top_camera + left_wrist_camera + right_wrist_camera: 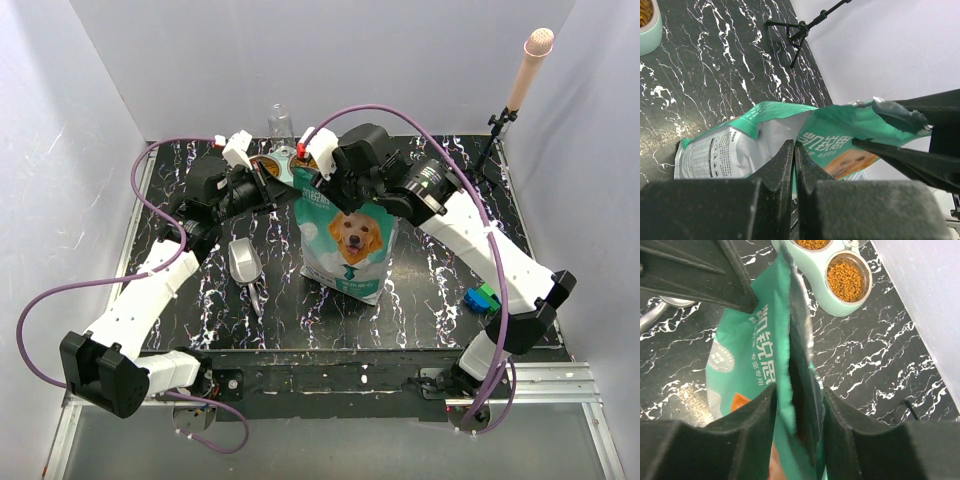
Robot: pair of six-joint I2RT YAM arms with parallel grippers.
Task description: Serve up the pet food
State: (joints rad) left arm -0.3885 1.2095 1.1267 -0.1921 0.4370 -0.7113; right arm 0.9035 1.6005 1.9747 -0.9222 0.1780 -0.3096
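Well to the left of the bag (345, 240), a grey scoop (243, 262) lies on the black marbled table (420, 300), apart from the bag's left edge. The bag stands upright mid-table, its dog picture facing the near edge, and its torn top is pulled slightly apart.

The left claw (793, 150) reaches in at the bag's upper left corner. Its fingers are clenched almost together on the teal film at the rim. In the right wrist view its dark fingers lie against the bag's printed face.

Just behind the bag's top sits a mint-green double bowl (840, 307). The pet food (845, 280) lies in both steel cups as brown pellets, and none shows through the bag's dark mouth. A clear bottle (281, 122) stands beyond the bowl, farther from the bag.

The right claw (799, 392) comes at the bag's top from the right. One finger is on each side of the torn edge, closing on the bag with the narrow opening between them.

To the right of the bag, near the right arm's elbow, lie small blue and green blocks (481, 298). Farther right and back from the bag, a tripod stand (497, 135) holds a pale microphone (538, 42).
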